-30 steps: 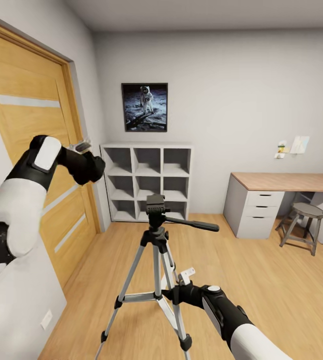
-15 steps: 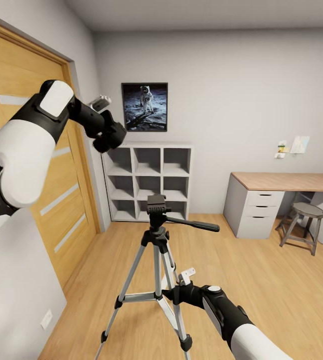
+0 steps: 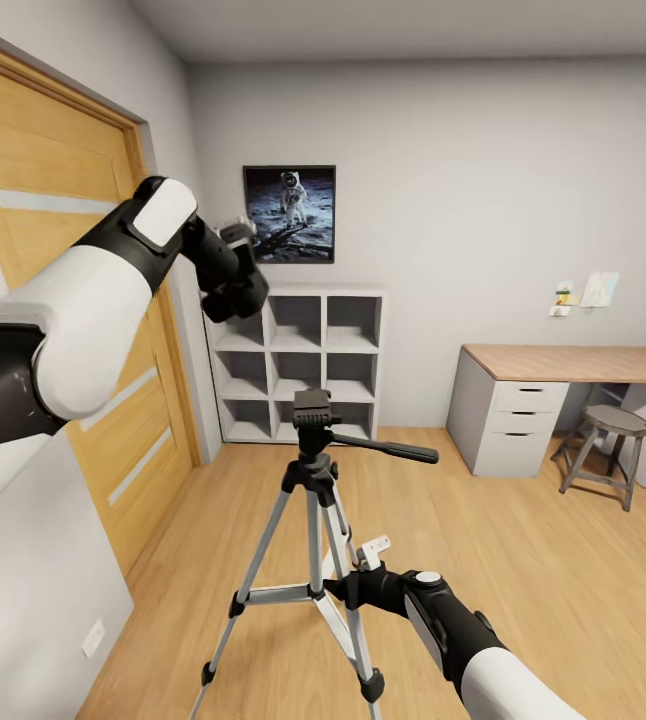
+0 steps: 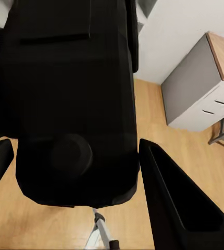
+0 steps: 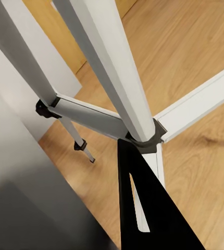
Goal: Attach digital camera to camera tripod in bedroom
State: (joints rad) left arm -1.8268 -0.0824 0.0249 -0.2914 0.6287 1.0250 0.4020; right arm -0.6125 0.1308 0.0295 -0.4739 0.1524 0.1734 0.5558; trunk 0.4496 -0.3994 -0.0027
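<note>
Left end effector [image 3: 235, 290] moved rightward (gripping digital camera [image 4: 73, 99]).

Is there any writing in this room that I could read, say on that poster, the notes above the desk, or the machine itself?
No text is readable here.
Astronaut poster: a picture of a figure on grey ground, no legible caption.
Papers on the wall above the desk: too small and blurred to read.
Digital camera between the left gripper's fingers: plain black, no brand visible.
Camera tripod: no markings visible.
</note>
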